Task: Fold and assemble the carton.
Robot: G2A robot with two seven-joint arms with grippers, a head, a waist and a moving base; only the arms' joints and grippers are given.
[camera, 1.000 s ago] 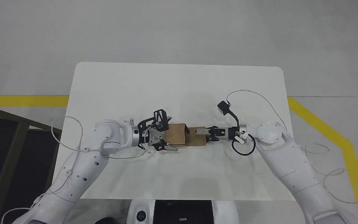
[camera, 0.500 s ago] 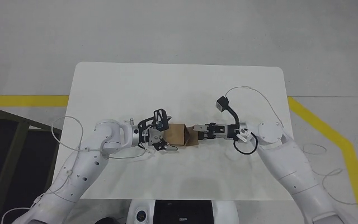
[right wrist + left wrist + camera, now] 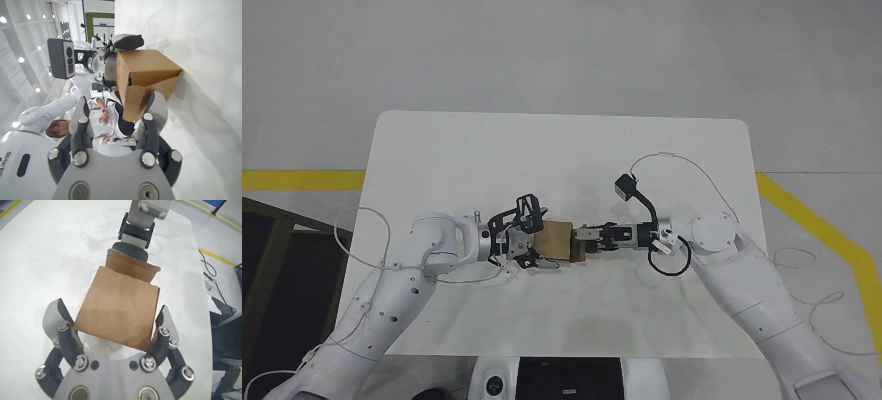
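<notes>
Change: the right jaws have come in along the bench toward the carton's open end. The end flap that lay out flat now stands folded up against that end. The left jaws and the carton's body have kept their place.
Carton [image 3: 557,240] [image 3: 121,309] [image 3: 147,64]: brown cardboard, lying on the white bench [image 3: 442,150] near its middle, directly between the two arms' jaws.
Left jaws: wide open around the carton's near end, one finger [image 3: 65,315] by each side wall. From the right wrist view a dark pad [image 3: 129,42] sits on the carton's outer face.
Right jaws: released and spread wide. One finger [image 3: 156,108] presses against the flap, the other finger [image 3: 82,111] stands clear of the cardboard.
End flap [image 3: 132,266] [image 3: 135,100]: raised at the carton's end on the right arm's side and touching the right arm's dark pad [image 3: 130,252]. A narrow wedge-shaped gap is open between the flap and the carton's wall.
Cable [image 3: 682,160]: thin and white, looping over the bench beside the right arm, well apart from the carton.
Count: one carton, one raised flap, two sets of jaws, several cables.
</notes>
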